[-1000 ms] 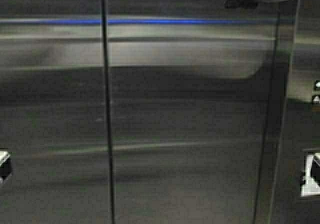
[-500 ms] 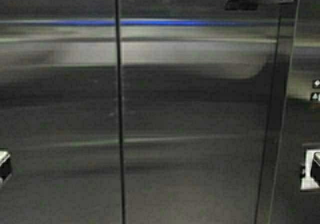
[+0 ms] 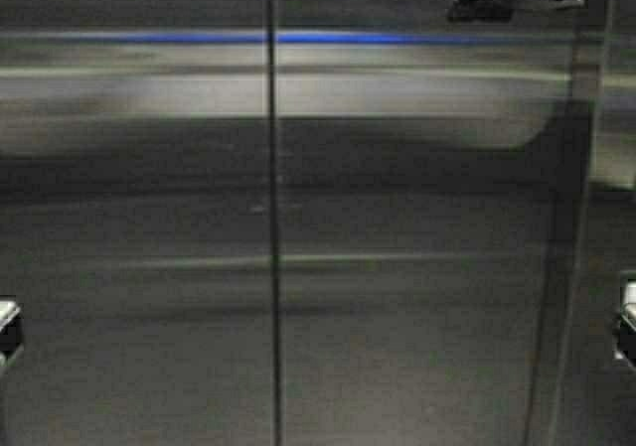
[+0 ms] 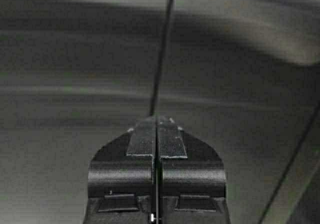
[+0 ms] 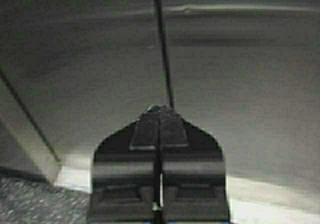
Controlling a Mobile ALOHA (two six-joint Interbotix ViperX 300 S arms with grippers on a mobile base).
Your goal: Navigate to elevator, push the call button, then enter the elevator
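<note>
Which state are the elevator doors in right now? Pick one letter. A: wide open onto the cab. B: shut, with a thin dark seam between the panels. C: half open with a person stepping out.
B: the elevator doors fill the high view as steel panels meeting at one thin dark seam, with no cab interior showing.

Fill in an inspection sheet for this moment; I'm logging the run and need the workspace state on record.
Surface: dark speckled floor, seen only in the right wrist view.
Job's things: elevator doors shut, centre seam left of middle in the high view; call button not seen.
Clutter: nothing seen.
Grippers: left tool shut, empty, pointed at the seam; right tool shut, empty, also facing the doors.
Cables: nothing seen.
Surroundings: steel door frame at right; blue reflected streak across the doors.
</note>
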